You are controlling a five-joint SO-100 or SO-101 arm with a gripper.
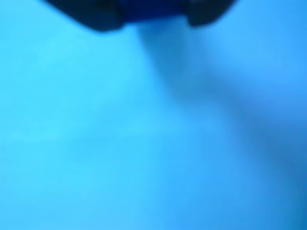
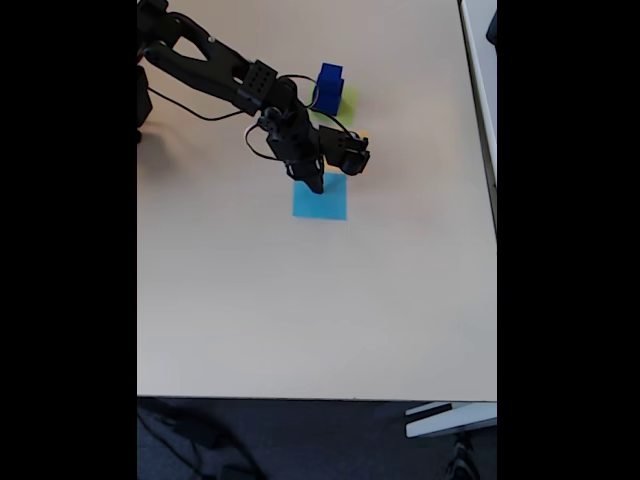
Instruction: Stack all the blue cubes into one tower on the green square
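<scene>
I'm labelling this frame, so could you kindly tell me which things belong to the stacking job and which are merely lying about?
Belonging to the job:
- tower of blue cubes
- green square beneath it
- pincer, low over the light-blue square

Lying about:
- light-blue square
- orange square, mostly hidden by the arm
- table

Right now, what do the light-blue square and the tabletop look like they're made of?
The light-blue square looks like thin matte paper or card: it lies flat with no visible thickness and no glare. The tabletop looks like smooth beige laminate or coated board, an even colour with a soft sheen; the fixed view is too coarse to be sure.
</scene>
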